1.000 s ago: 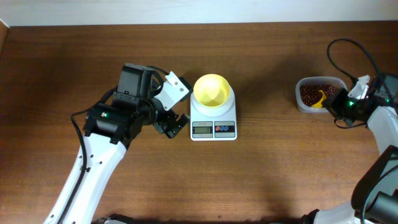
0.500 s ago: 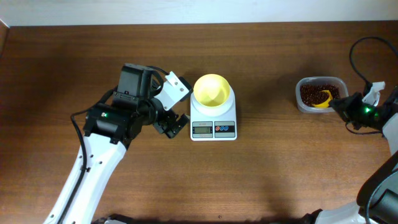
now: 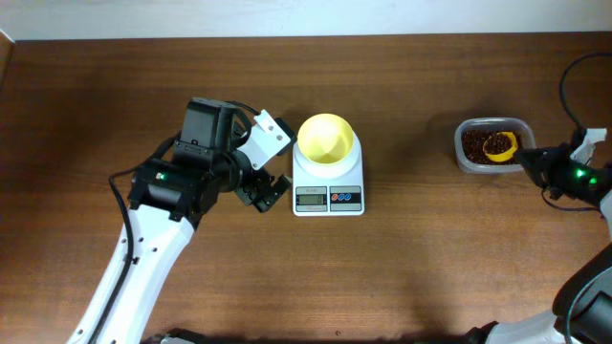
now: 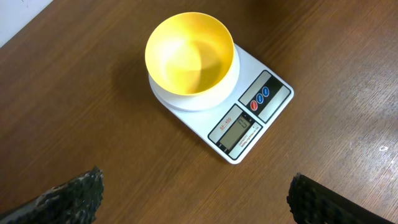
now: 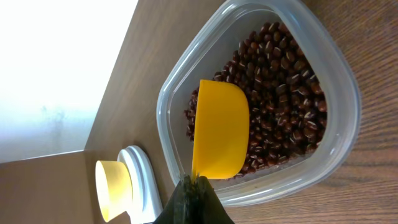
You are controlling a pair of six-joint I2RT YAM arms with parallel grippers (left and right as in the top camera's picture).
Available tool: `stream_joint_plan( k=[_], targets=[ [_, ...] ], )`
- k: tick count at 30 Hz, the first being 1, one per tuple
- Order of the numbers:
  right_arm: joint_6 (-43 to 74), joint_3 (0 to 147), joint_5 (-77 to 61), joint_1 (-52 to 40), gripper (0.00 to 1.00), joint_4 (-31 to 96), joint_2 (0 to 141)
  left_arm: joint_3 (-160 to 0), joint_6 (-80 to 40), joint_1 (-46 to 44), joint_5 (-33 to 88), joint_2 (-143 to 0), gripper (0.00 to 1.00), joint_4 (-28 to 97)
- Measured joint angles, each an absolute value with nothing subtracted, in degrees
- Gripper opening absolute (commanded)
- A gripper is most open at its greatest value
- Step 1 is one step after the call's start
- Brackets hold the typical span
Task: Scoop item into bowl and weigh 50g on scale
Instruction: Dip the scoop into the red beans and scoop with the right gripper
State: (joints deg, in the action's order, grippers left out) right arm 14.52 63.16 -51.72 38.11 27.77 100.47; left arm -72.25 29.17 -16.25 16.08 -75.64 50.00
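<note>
The pale yellow bowl (image 3: 326, 137) stands empty on the white scale (image 3: 328, 182) mid-table; both show in the left wrist view, bowl (image 4: 189, 53) and scale (image 4: 249, 121). The red-brown beans (image 3: 474, 143) lie in a clear container (image 3: 492, 124) at the right, also in the right wrist view (image 5: 280, 99). My right gripper (image 3: 532, 161) is shut on the handle of a yellow scoop (image 3: 499, 146), whose cup holds beans over the container; in the right wrist view the scoop (image 5: 221, 134) hangs above the beans from the jaws (image 5: 198, 186). My left gripper (image 3: 271, 189) is open and empty, left of the scale.
The clear container (image 5: 186, 81) sits near the table's right edge. The left arm lies across the table left of the scale. A black cable loops by the right arm (image 3: 574, 72).
My right gripper has drawn back to the right, and the scoop has turned level with beans in its cup over the container. The left arm has not moved.
</note>
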Motion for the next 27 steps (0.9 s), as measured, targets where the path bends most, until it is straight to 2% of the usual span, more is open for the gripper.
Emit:
stream_joint_plan(
  k=[14, 27],
  targets=[
    [14.5, 63.1, -55.3, 38.1, 0.04, 27.5, 100.5, -72.2, 29.2, -16.3, 16.1, -75.6, 0.99, 50.0],
    [14.6, 63.1, -68.5, 38.1, 0.04, 27.4, 100.5, -72.2, 29.2, -16.3, 16.1, -75.6, 0.99, 50.0]
  ],
)
